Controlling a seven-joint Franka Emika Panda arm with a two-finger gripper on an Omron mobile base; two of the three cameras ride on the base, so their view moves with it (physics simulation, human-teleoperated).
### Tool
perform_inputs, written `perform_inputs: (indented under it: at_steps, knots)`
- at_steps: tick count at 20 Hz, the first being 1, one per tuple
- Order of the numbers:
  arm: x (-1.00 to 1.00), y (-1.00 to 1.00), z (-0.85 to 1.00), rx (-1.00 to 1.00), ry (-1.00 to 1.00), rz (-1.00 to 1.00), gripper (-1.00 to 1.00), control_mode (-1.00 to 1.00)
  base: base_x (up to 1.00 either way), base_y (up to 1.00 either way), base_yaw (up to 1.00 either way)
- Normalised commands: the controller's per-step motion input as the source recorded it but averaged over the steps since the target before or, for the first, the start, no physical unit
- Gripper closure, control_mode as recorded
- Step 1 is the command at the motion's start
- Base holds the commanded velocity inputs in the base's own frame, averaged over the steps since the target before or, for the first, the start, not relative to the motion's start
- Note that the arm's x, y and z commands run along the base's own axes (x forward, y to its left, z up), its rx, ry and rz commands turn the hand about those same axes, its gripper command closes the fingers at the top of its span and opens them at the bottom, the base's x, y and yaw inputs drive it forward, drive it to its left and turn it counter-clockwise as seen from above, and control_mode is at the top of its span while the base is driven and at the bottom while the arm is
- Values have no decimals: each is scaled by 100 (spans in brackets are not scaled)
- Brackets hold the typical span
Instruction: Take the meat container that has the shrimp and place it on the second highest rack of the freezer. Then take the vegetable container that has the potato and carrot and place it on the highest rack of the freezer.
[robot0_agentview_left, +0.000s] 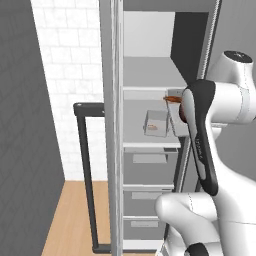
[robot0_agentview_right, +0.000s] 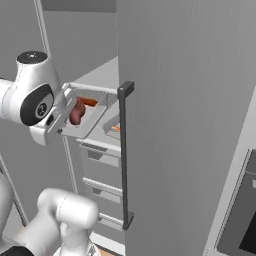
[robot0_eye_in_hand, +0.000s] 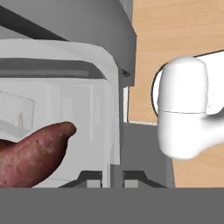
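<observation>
— Reddish-brown, tapered potato (robot0_eye_in_hand: 33, 153) sits closest to us in the hand view, lying in the shallow pale grey vegetable container (robot0_eye_in_hand: 87, 109), whose rim runs right up to the two dark finger tips (robot0_eye_in_hand: 89, 178). What do we make of the grip?

— We see the two-finger gripper (robot0_eye_in_hand: 109, 177) drawn in but not fully shut, clamped on the near wall of that tray. From the right base view the vegetable container (robot0_agentview_right: 87, 117) hangs off the hand, held up in the air just in front of the tall grey freezer (robot0_agentview_right: 165, 125), with the potato (robot0_agentview_right: 76, 112) at the gripper end and the slim orange carrot (robot0_agentview_right: 89, 102) beyond it.

— And the other tray?

— We find the small grey meat container (robot0_agentview_left: 156, 122) resting on a pale shelf inside the freezer (robot0_agentview_left: 145, 75), the shelf directly above the grey drawers (robot0_agentview_left: 145, 170). One more shelf stands above it. The shrimp is too small for us to make out with certainty; a faint pinkish mark shows in the tray.

— Where is the held tray against those shelves?

— In the left base view the vegetable container (robot0_agentview_left: 176, 107) is at the open front, right of the meat container and slightly higher, with the carrot tip (robot0_agentview_left: 171, 99) near the upper shelf's edge. The long dark bar handle (robot0_agentview_left: 86, 175) stands on the open door to the left.
</observation>
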Motion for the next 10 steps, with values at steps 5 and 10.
perform_inputs:
  at_steps: [5,10]
  knots:
    - [31,0,57,0,-10,-6,100,-100,0,0,0]
    - [56,2,20,0,-10,0,100,-100,0,0,0]
